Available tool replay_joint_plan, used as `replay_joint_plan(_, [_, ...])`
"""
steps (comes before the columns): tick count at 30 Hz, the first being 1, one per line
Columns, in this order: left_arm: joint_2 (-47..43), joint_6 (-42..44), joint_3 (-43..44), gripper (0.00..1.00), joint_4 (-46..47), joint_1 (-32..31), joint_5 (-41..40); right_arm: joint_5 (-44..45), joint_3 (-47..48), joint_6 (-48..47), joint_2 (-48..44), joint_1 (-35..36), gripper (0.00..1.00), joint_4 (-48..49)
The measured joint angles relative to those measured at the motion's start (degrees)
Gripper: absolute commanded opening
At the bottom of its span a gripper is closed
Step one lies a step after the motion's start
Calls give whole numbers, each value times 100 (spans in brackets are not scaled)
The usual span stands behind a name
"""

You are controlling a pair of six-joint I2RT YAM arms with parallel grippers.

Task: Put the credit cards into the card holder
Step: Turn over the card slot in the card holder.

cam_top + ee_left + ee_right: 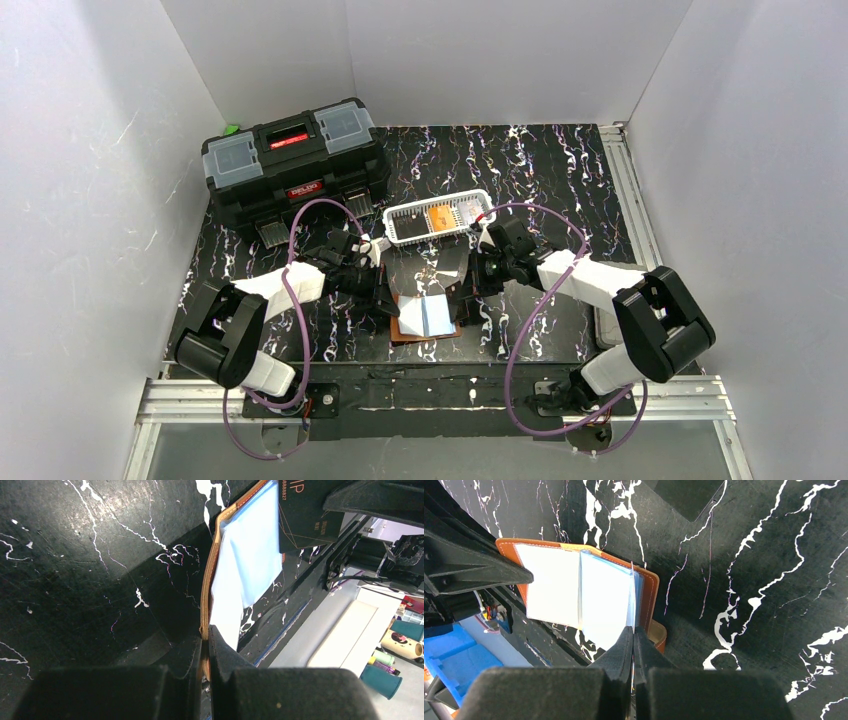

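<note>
Your card holder (425, 318) lies open and flat on the worktop (560, 170), close to the near edge and about midway along it, with its pale clear sleeves facing up. Your left gripper (206, 636) has its fingers pressed together on the brown leather rim at the holder's left side. Your right gripper (633, 632) is pinched closed on a dark card at the holder's right side, just beside the snap tab. Both arms crowd in over the holder from either side, so there is little open room above it.

The dark card (300, 520) with printed lettering is held in your right gripper, at the holder's right side. Farther on, at the middle of the worktop, the white slotted basket (395, 228) holds orange credit cards (441, 218), with the wrists of both arms close in front of it. The black toolbox (295, 165) fills the far left corner, well apart from the holder.
</note>
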Motion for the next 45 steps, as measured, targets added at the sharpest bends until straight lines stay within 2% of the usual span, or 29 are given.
replay_joint_plan(28, [0, -35, 0, 0, 0, 0, 9, -212, 0, -9, -24, -125, 1, -94])
replay_joint_plan(36, [0, -52, 0, 0, 0, 0, 11, -144, 122, -42, -505, -166, 1, -350])
replay_joint_plan(45, [0, -55, 0, 0, 0, 0, 13, -212, 153, -24, -501, -170, 1, -372])
